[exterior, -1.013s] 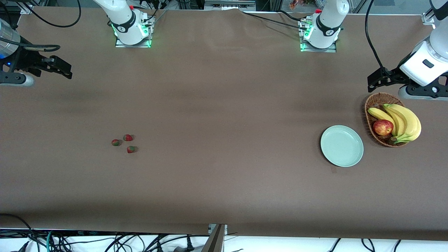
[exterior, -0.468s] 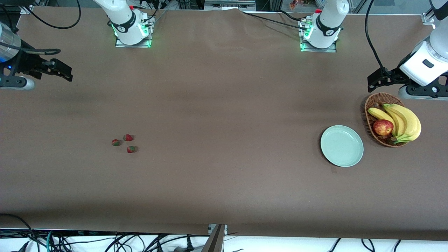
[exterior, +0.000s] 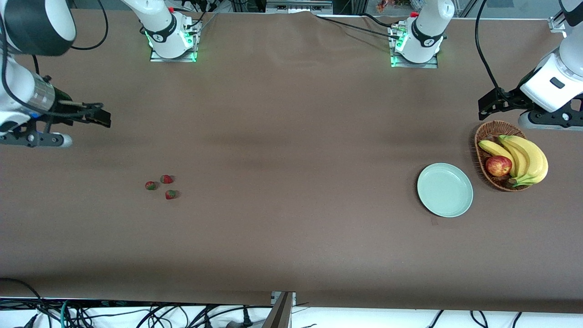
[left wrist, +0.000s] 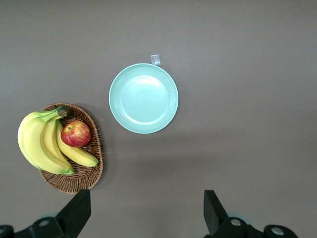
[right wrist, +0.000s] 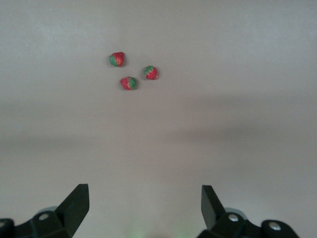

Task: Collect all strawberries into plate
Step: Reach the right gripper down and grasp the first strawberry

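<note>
Red strawberries [exterior: 163, 186] unmoved on table, right gripper [exterior: 101, 118] spread, shifted toward them, left gripper [exterior: 489, 105] spread, waiting.

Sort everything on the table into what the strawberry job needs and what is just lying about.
Needed:
- three tiny red strawberries with green tops, clustered toward the right arm's end
- round pale mint-green plate, empty

Lying about:
- brown wicker basket beside the plate
- yellow bananas and red apple in it

Even overhead light, soft shadows on table [exterior: 291, 150]. Right wrist view washed out, maybe slight glare. Front view sharp; no obvious edge distortion.
</note>
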`<state>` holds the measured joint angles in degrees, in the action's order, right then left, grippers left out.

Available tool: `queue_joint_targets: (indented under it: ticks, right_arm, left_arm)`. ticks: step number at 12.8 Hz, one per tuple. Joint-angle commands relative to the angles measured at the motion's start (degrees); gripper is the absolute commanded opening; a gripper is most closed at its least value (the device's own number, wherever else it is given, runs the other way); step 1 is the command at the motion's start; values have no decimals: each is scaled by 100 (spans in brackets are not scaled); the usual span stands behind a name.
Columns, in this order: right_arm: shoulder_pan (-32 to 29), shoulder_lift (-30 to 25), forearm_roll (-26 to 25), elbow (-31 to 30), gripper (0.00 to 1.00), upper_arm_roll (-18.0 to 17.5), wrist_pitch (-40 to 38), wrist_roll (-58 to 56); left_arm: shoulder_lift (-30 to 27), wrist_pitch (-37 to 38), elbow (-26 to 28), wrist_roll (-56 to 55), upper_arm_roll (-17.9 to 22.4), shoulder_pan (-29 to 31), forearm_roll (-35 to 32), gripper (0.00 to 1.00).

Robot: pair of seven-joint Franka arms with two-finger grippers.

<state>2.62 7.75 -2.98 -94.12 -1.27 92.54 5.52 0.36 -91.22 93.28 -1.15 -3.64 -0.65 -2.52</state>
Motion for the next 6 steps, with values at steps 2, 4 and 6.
queue_joint_targets:
  ticks: [2, 4, 6]
  right_arm:
    - [37, 830, -1, 218, 100, -13, 396, 20]
    - [63, 1288, -1, 193, 100, -22, 1000, 20]
    - [160, 1701, -62, 210, 100, -22, 1554, 28]
  left_arm:
    - [-80, 69, 6, 9, 12, 12, 85, 100]
    - [-80, 69, 6, 9, 12, 21, 85, 100]
    - [-80, 69, 6, 18, 12, 21, 85, 100]
